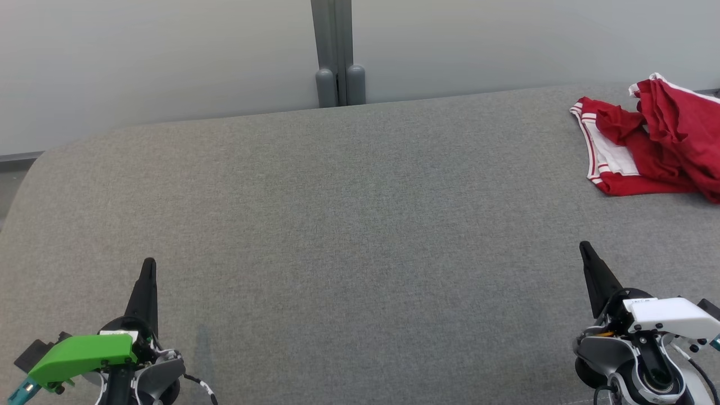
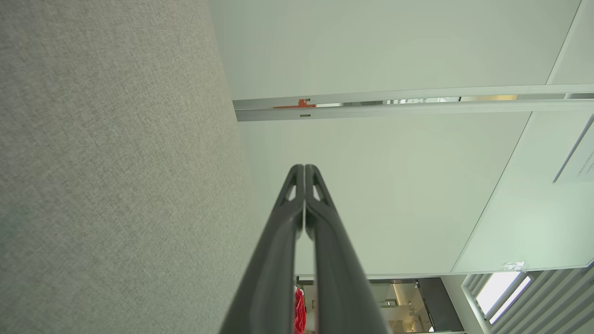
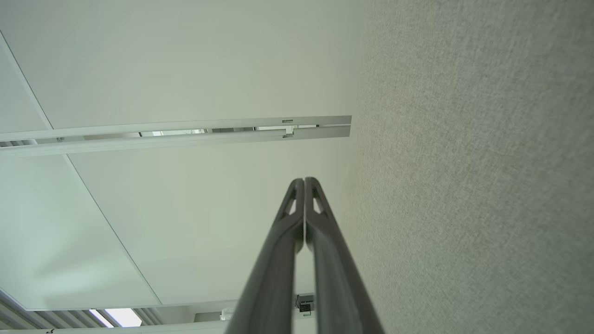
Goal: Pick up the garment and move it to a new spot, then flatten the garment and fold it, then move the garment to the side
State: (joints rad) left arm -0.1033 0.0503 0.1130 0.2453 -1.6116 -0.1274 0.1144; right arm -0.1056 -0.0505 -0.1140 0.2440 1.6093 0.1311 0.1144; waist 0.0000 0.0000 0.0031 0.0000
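The left gripper (image 1: 148, 270) points forward over the grey fabric surface (image 1: 360, 225), fingers pressed together, holding nothing; the right gripper (image 1: 588, 256), well apart from it, is likewise closed and empty; well ahead of the right gripper's tips and a little to their right, the red garment (image 1: 647, 140) with white trim lies crumpled near the far edge; beyond stands a pale wall (image 1: 169, 56) with a grey post (image 1: 336, 50).
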